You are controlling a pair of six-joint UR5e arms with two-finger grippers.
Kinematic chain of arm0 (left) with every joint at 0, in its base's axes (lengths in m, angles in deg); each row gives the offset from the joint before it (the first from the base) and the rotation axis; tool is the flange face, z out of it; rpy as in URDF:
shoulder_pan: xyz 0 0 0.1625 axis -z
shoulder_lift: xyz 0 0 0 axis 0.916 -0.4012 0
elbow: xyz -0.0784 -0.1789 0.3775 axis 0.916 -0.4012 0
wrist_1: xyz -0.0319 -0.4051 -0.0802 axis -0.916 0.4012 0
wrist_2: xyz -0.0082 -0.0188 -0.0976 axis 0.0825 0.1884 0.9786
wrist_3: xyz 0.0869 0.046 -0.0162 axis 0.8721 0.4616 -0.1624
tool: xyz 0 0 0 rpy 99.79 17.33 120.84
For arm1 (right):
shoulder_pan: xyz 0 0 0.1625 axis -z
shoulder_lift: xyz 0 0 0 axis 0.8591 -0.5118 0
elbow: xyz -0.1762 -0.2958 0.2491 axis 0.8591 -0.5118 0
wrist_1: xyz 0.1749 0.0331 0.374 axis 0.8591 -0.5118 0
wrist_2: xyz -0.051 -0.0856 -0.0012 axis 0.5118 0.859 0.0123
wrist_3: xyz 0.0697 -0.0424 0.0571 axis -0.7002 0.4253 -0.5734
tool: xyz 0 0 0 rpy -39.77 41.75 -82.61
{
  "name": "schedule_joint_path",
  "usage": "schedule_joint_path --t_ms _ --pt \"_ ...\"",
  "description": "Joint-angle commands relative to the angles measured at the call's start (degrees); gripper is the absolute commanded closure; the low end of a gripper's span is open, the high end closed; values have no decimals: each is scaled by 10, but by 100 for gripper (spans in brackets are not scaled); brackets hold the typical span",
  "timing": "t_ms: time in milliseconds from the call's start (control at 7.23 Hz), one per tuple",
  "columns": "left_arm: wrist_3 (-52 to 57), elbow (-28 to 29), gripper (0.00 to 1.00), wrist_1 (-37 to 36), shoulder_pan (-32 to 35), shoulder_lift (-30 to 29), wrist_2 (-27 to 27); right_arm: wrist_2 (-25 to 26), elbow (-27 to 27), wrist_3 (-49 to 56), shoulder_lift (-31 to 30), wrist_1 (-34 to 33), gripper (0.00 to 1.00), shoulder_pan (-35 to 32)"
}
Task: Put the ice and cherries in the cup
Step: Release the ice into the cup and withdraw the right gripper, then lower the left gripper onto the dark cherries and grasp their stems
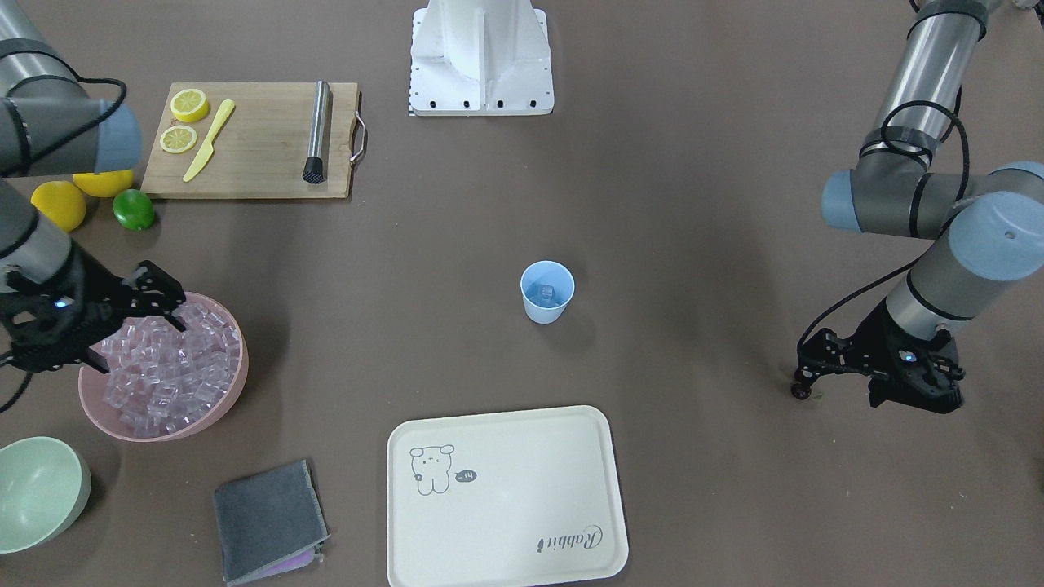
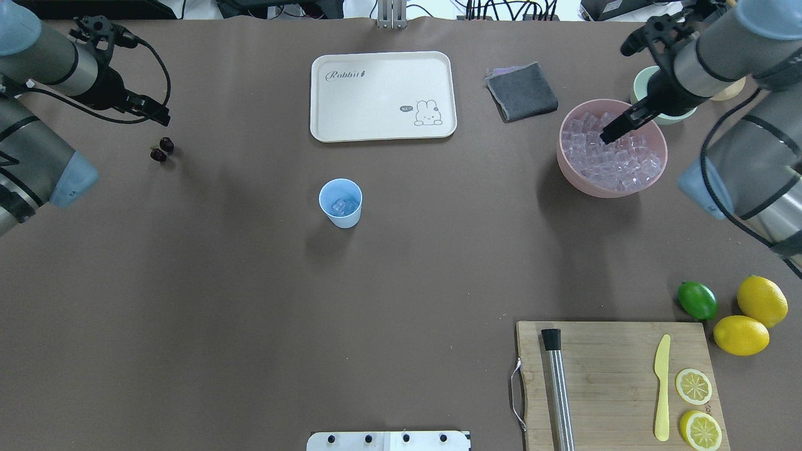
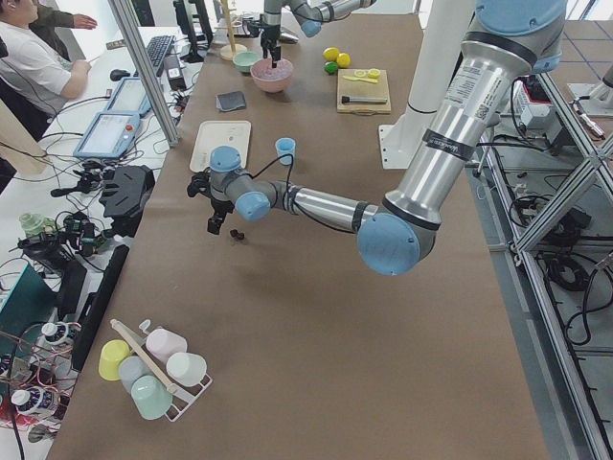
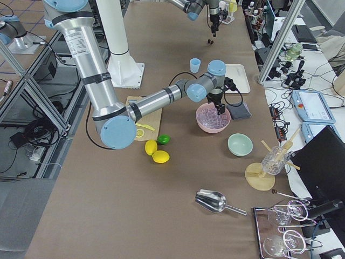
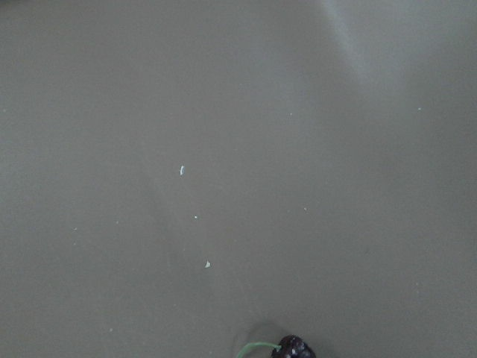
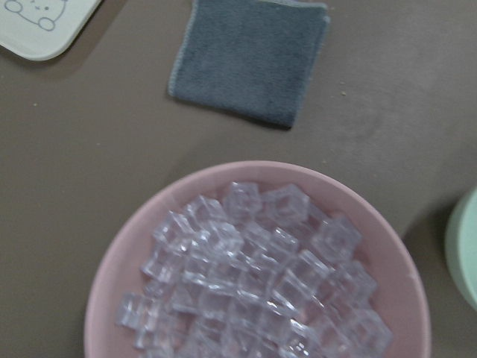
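Note:
The light blue cup (image 2: 340, 202) stands upright mid-table with some ice inside (image 1: 545, 291). The pink bowl (image 1: 218, 409) is heaped with clear ice cubes (image 1: 171, 371). They show in the lower half of the right wrist view (image 6: 253, 287). My right gripper (image 1: 134, 338) hangs open just over that ice, jaws spread wide, holding nothing. The cherries (image 2: 161, 150), a dark joined pair, lie on the table at the far left. My left gripper (image 2: 150, 111) hovers just beyond them, seemingly open and empty. One cherry shows at the bottom edge of the left wrist view (image 5: 294, 347).
A cream tray (image 2: 382, 94) and a grey cloth (image 2: 522, 92) lie beyond the cup. A pale green bowl (image 1: 37, 493) sits beside the pink bowl. A cutting board (image 2: 617, 382) holds lemon slices, a yellow knife and a metal muddler. Two lemons and a lime (image 2: 697, 300) lie next to it.

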Motion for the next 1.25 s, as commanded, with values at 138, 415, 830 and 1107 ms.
schedule_joint_path --t_ms 138,415,830,1107 --pt "-12 15 3 21 -24 -2 -21 -57 37 70 -75 2 2 -75" --pt "-12 34 3 36 -31 -3 -22 -66 34 167 -118 1 2 -117" --pt "-23 50 23 42 -55 -3 -57 -81 33 194 -128 -1 2 -140" --pt "-27 48 38 45 -62 0 -53 -76 32 194 -126 -1 2 -140"
